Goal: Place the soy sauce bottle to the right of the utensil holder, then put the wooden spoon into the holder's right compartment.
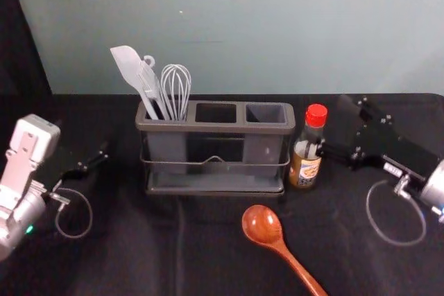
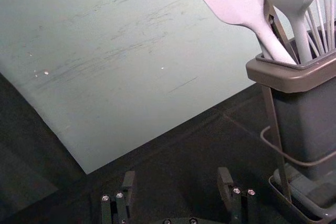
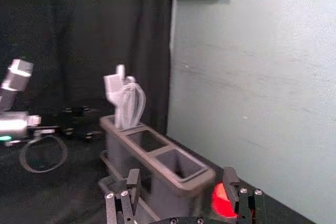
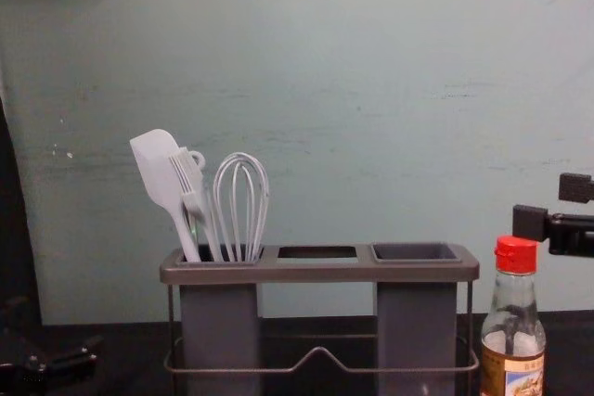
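The utensil holder [image 1: 215, 128] stands mid-table, white utensils in its left compartment; its middle and right compartments look empty. Upright just right of it is the soy sauce bottle [image 1: 305, 161], red-capped; in the chest view the bottle [image 4: 515, 322] stands beside the holder's right end. My right gripper [image 1: 341, 127] is open near the bottle's upper part, holding nothing; in its wrist view the right gripper [image 3: 182, 177] has the red cap partly behind one finger. The wooden spoon [image 1: 263, 225] lies in front of the holder. My left gripper [image 1: 96, 160] is parked open at left; its wrist view shows the gripper [image 2: 177, 178].
A pale wall [image 1: 243, 25] rises behind the table's back edge. White spatula, brush and whisk [image 4: 243, 210] stick up well above the holder's rim. Cable loops hang from both arms near the table [image 1: 139, 240].
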